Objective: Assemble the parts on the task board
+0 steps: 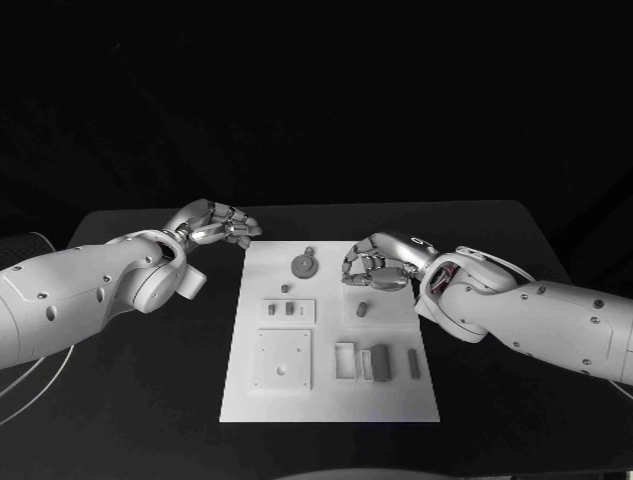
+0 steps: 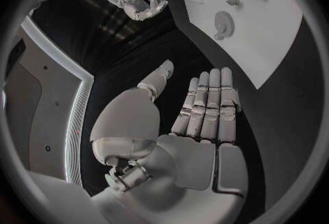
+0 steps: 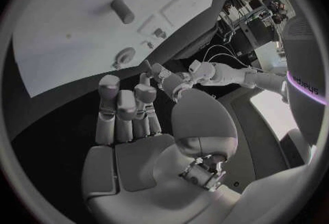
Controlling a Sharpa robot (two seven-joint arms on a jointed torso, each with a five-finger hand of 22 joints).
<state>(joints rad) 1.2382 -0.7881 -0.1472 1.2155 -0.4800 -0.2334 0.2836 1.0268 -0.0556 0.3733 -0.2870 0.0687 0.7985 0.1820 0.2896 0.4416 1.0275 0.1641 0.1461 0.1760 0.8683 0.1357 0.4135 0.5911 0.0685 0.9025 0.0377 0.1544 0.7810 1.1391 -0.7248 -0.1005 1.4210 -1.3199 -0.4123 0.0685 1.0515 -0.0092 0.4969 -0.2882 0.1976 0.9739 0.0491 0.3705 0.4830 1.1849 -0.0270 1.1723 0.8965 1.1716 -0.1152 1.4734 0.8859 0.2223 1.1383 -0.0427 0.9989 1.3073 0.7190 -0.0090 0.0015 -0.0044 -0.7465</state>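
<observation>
we see the left hand [image 1: 218,222] open, fingers straight and side by side, holding nothing, over the black counter [image 1: 143,380] just off the white task board [image 1: 331,400]. the right hand [image 1: 378,262] hovers above the board's far half, fingers curled, holding a small thin part at the fingertips. a round toothed gear [image 1: 303,264] lies just beside it; small blocky parts [image 1: 381,362] lie nearer us.

The task board [image 1: 331,400] is a plain white plate lying on a black surface [image 1: 518,420], and the small parts on it are grey, such as the round gear-like part [image 1: 305,265] at its far end and the upright bar-shaped parts [image 1: 383,362] near its right corner. Both arms are white, and the left robot hand [image 1: 218,222] and the right robot hand [image 1: 377,262] are silver.
</observation>
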